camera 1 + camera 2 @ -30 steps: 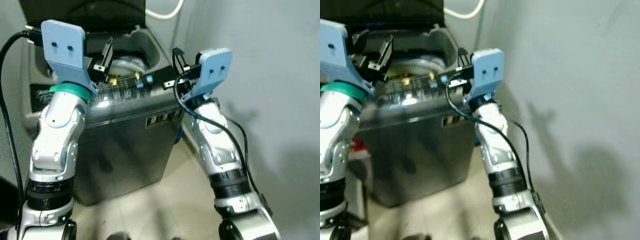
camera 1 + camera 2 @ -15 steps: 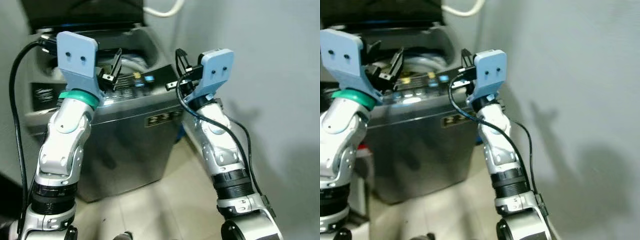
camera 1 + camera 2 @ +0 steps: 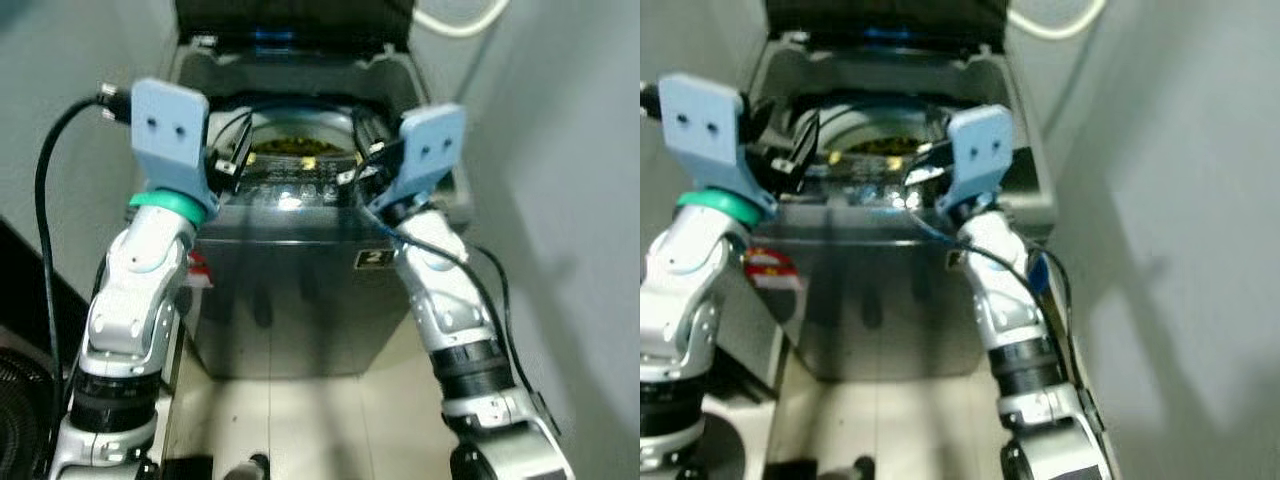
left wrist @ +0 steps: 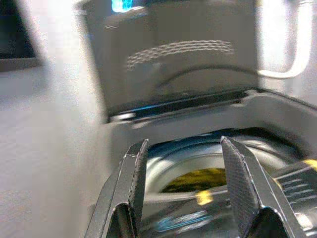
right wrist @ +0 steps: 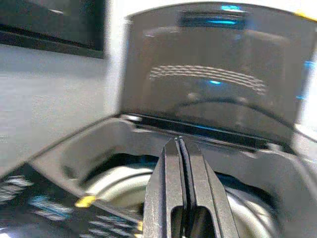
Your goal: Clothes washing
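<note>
Your 2 tools above washer (image 3: 290, 270) control panel (image 3: 290, 190): left tool (image 4: 185, 183) open, empty; right tool (image 5: 182, 186) closed, empty. Approach step; next, select a program.

— What can't be made out here?
— The washing machine's (image 3: 290, 290) drum (image 4: 198, 163) is mostly hidden behind the control panel (image 3: 295, 188); something yellow-green (image 4: 195, 178) beyond the left gripper (image 4: 185, 186) is too blurred to name.
— And the panel?
— Its markings are too small to read. The raised lid (image 5: 208, 74) is cut off by the edge.
</note>
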